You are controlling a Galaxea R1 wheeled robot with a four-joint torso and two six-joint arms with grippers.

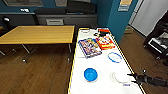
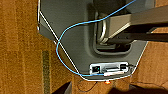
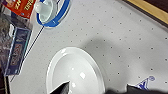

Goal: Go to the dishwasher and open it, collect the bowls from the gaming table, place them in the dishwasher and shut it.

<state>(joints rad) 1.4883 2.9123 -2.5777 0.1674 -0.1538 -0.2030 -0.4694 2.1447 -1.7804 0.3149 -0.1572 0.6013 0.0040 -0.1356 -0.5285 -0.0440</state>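
Reaching in from the near right corner of the gaming table [image 1: 100,60], the right end effector [image 1: 132,78] shows in the head view w/ its dark prongs spread apart, i.e. open, nothing held. Landmark = white dish [image 1: 120,77], just beyond those prongs toward table centre. Solid blue bowl [image 1: 90,74] sits to the dish's left, well apart from it, same near strip of the table. Blue-rimmed bowl [image 1: 114,57] lies beyond the dish, farther up the table, near the right yellow edge. Board-game boxes [image 1: 96,45] lie farther still. Round bowls, so no long axis to line up with. Right arm is clearly the nearer one. Judgement: the move turns on direction; the end effector points at the white dish, itself a task bowl, so it needs to go forward to the dish and grasp it. Dishwasher not seen here.

Left wrist view: robot base [image 2: 75,37] w/ a blue cable [image 2: 60,42] over wood floor [image 2: 20,50]; left end effector state can't be told.

Right wrist view: white dish [image 3: 75,72] large and close, right by two dark finger tips [image 3: 61,88] set wide apart. Blue-rimmed bowl [image 3: 53,13] beyond the dish, w/ game boxes [image 3: 17,50] to one side of it.
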